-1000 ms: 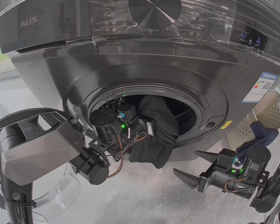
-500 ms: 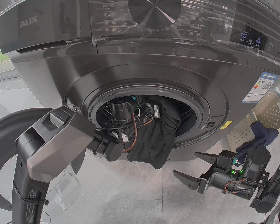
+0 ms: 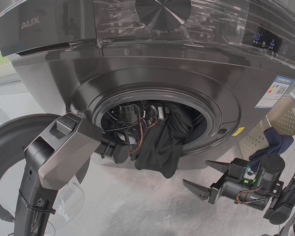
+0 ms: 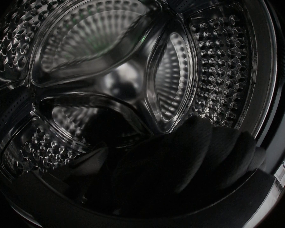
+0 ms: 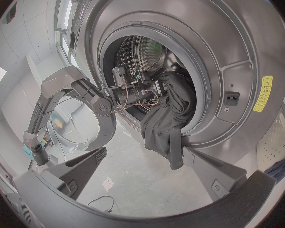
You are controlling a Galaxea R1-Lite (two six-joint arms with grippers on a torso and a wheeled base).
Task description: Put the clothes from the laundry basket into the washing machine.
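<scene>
Grey steel washer (image 3: 72, 76) dead ahead, door (image 3: 6, 154) swung wide to my left, mouth open. Inside, the perforated drum (image 4: 224, 67) shows a dark bundle low at its front edge. The black garment (image 3: 164, 141) is half in: its upper part is past the rim, and its tail drapes over the lip and hangs down the front panel. My left arm goes through the left half of the opening, with the left gripper (image 3: 159, 112) buried against that garment. It is spread, not clamped. There's open room only at the far right edge of the mouth. The pale basket (image 3: 285, 115) stands right of the washer, a blue garment (image 3: 275, 141) draped over its rim. My right gripper (image 3: 195, 171) hovers low over the floor (image 3: 137, 204), below the opening and near the basket, spread wide and holding nothing.
</scene>
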